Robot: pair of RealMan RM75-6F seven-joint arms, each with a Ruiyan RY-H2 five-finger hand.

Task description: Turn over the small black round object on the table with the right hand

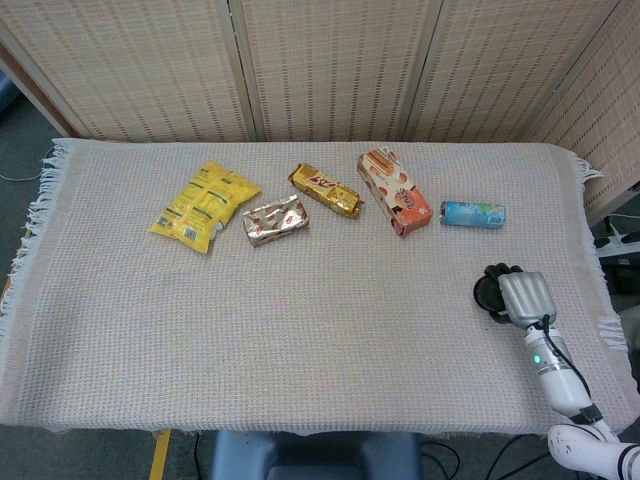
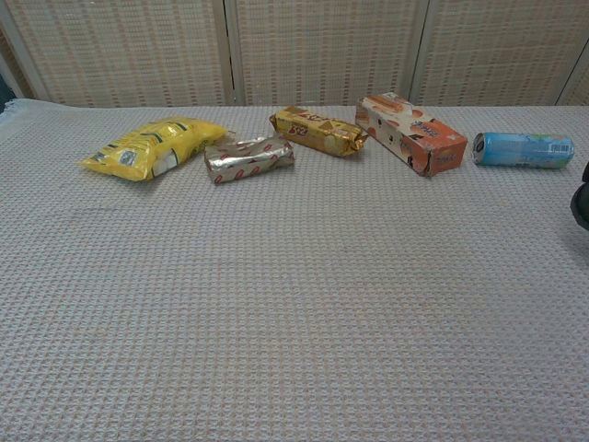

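Left of the blue can (image 1: 473,213) lie the yellow bag (image 1: 204,205), silver packet (image 1: 276,220), gold bar (image 1: 325,190) and orange box (image 1: 393,191). Nearer than the can, at the cloth's right edge, the right hand (image 1: 512,295) curls dark fingers (image 1: 492,288) around the small black round object (image 1: 489,291); whether it truly grips is unclear.

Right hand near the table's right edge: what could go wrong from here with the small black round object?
The right hand covers the black round object, so whether it grips it is unclear; a loose hold could drop it mid-turn. Both sit close to the cloth's right edge, so a slip might send it off. The blue can lies just beyond, within a stray swing's path.
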